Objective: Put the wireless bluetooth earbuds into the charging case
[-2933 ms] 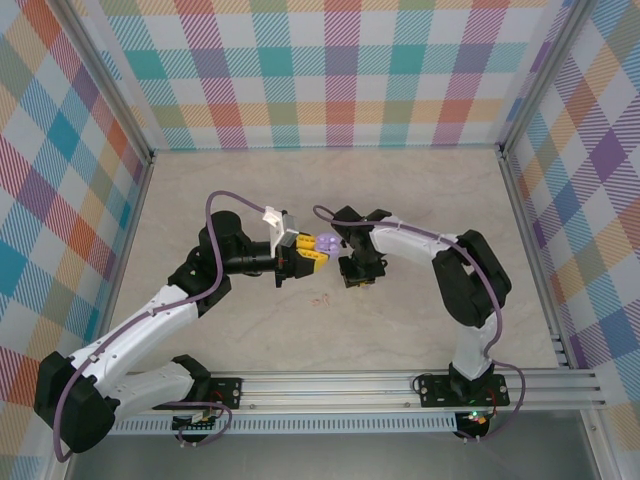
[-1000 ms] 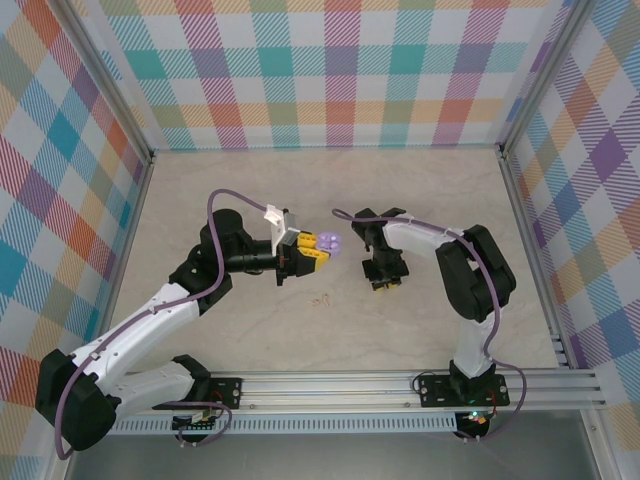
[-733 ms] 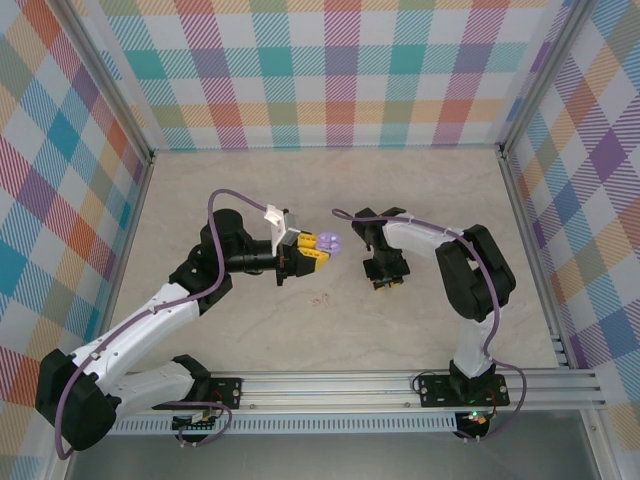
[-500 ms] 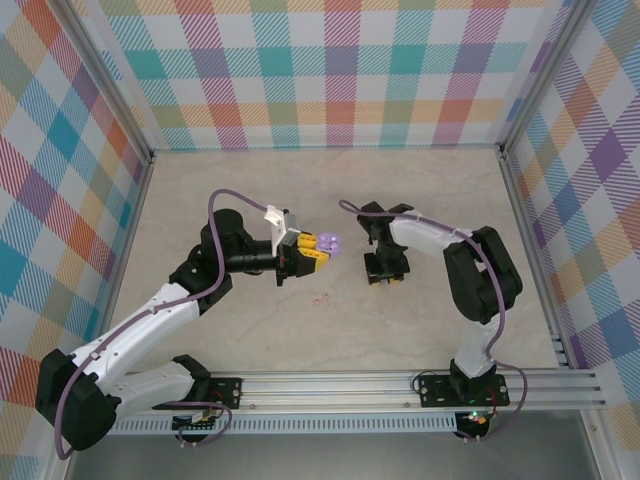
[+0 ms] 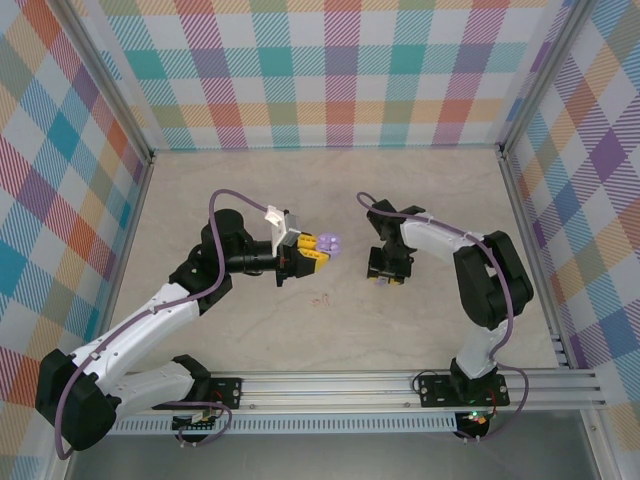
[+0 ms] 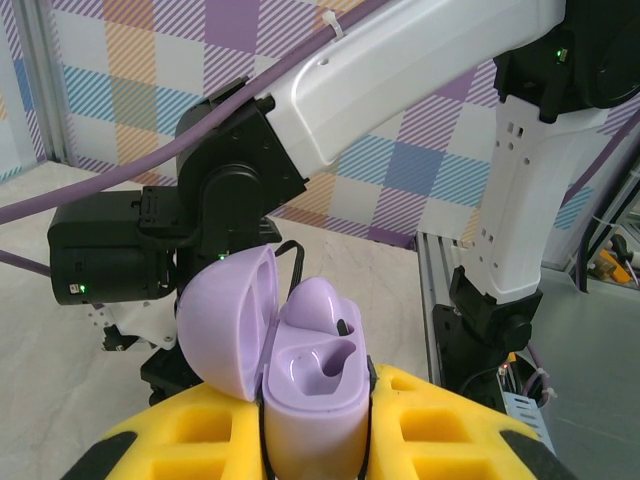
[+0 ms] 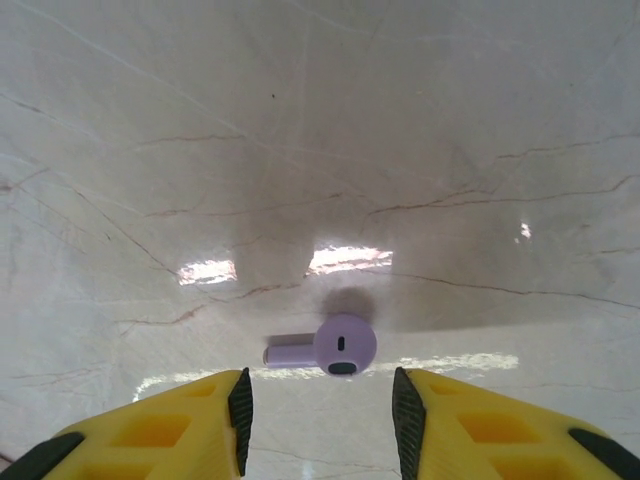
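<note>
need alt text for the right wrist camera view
A small lilac-purple plastic earbud lies on its side on the pale marble-patterned table, stem pointing left, just ahead of the gap between the right gripper's two yellow fingertips. The fingertips stand apart and touch nothing.

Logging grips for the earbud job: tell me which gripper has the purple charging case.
The left gripper: it is shut on the open lilac charging case. The right gripper is open by a lilac earbud lying on the table, holding nothing.
</note>
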